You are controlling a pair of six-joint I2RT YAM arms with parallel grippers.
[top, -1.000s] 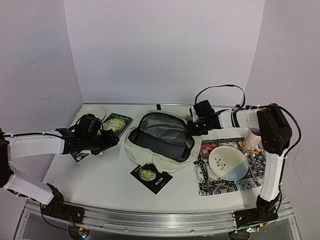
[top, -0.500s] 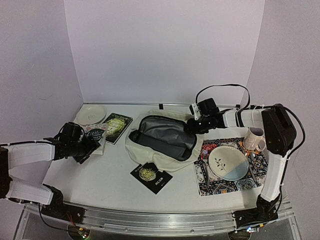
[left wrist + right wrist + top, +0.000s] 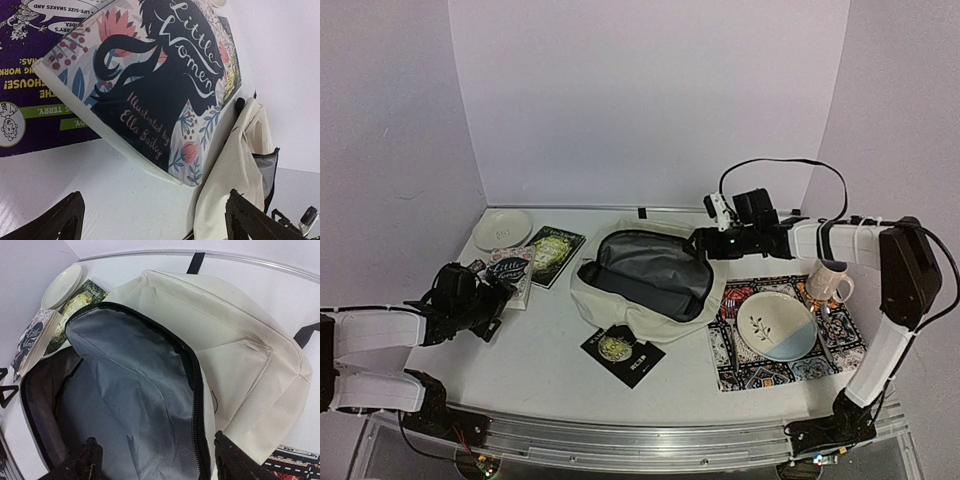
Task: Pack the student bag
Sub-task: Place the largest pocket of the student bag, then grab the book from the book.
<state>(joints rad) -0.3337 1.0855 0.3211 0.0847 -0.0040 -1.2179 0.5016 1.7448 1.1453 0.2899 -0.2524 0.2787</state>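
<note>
The left gripper (image 3: 492, 300) is hovering low by the left edge of the worktop (image 3: 520, 372), its jaws standing wide apart around nothing. Just beyond its fingertips the Little Women book (image 3: 508, 270) is lying face up, its near corner overhanging a purple book (image 3: 30, 100) beneath it. Its long axis is running from the near left toward the far right, so its near short edge is facing the jaws. This arm is much the nearer of the two to it.

Farther right, at the middle of the worktop, the student bag (image 3: 650, 272) is lying with its zipped mouth gaping and the grey lining showing. From the book, the opening is lying to the right, so I judge any carry will be heading that way.

The right gripper (image 3: 706, 240) is hanging at the bag's far right rim, its fingers spread over the lining and not clamping anything.
</note>
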